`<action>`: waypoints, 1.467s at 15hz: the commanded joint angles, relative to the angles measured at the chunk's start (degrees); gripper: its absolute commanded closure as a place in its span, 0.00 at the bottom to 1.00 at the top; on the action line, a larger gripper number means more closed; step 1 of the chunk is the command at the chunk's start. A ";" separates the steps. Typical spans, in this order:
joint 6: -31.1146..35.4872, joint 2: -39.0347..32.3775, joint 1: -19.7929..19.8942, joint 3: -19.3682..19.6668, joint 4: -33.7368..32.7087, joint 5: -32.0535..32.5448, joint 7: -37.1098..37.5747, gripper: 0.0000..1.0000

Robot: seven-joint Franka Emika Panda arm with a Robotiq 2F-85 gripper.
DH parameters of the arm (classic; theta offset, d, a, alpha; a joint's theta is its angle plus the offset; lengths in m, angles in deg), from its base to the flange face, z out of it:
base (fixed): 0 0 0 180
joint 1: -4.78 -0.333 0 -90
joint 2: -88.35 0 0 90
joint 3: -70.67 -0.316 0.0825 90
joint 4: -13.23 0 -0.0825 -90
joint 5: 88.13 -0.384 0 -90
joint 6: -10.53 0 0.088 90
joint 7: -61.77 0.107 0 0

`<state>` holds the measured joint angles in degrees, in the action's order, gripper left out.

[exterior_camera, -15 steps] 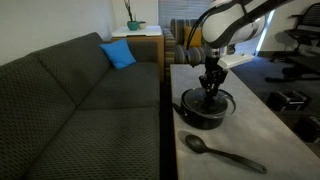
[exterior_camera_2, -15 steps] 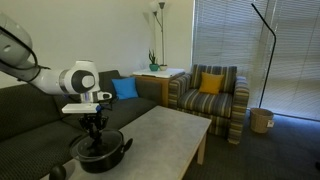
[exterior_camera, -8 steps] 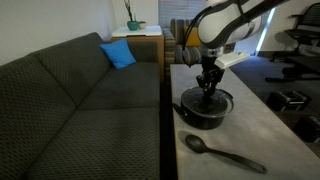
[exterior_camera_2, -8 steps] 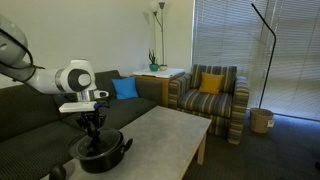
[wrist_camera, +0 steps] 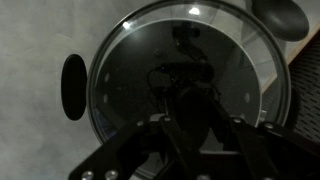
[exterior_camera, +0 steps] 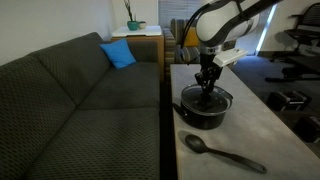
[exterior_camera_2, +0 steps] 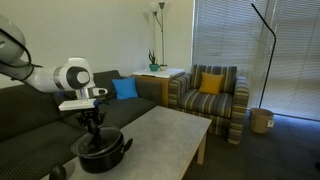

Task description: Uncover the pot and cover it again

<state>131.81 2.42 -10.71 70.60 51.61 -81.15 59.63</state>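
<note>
The wide black pot (exterior_camera: 205, 114) stands on the grey table near the sofa side; it also shows in an exterior view (exterior_camera_2: 101, 156). A round glass lid (wrist_camera: 125, 70) with a metal rim lies on it or just above it. My gripper (exterior_camera: 206, 91) points straight down over the lid's centre, and its dark fingers (wrist_camera: 190, 105) are closed in around the lid's knob, which they hide. It also shows above the pot in an exterior view (exterior_camera_2: 93, 131). One pot handle (wrist_camera: 73, 87) sticks out beside the lid.
A long black spoon (exterior_camera: 224, 153) lies on the table (exterior_camera: 255, 125) in front of the pot; its bowl shows in the wrist view (wrist_camera: 285, 15). A dark sofa (exterior_camera: 80, 100) runs along one table edge. A striped armchair (exterior_camera_2: 210, 95) stands beyond the table's far end.
My gripper and wrist have shifted slightly up and sideways over the pot. The pot and the spoon have not moved.
</note>
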 commanded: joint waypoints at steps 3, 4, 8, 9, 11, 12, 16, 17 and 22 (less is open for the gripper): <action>3.10 0.00 0.28 0.87 -0.32 0.89 -0.21 0.87; 3.75 0.00 0.27 1.11 -0.21 1.01 -0.10 0.87; 2.93 -0.01 0.62 1.63 -0.30 0.64 1.20 0.87; 2.97 -0.02 0.83 1.48 -0.27 0.42 1.34 0.87; 3.23 -0.02 1.20 1.08 -0.08 0.20 0.99 0.87; 3.25 -0.03 1.15 1.22 0.01 0.38 0.90 0.87; 2.49 -0.04 0.98 1.08 0.07 0.22 1.79 0.62; 2.49 -0.05 0.97 1.09 0.08 0.21 1.90 0.62; 7.03 -0.06 1.97 -0.15 2.04 -0.83 1.37 0.87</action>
<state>134.68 2.36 -9.78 71.77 52.15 -81.27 61.51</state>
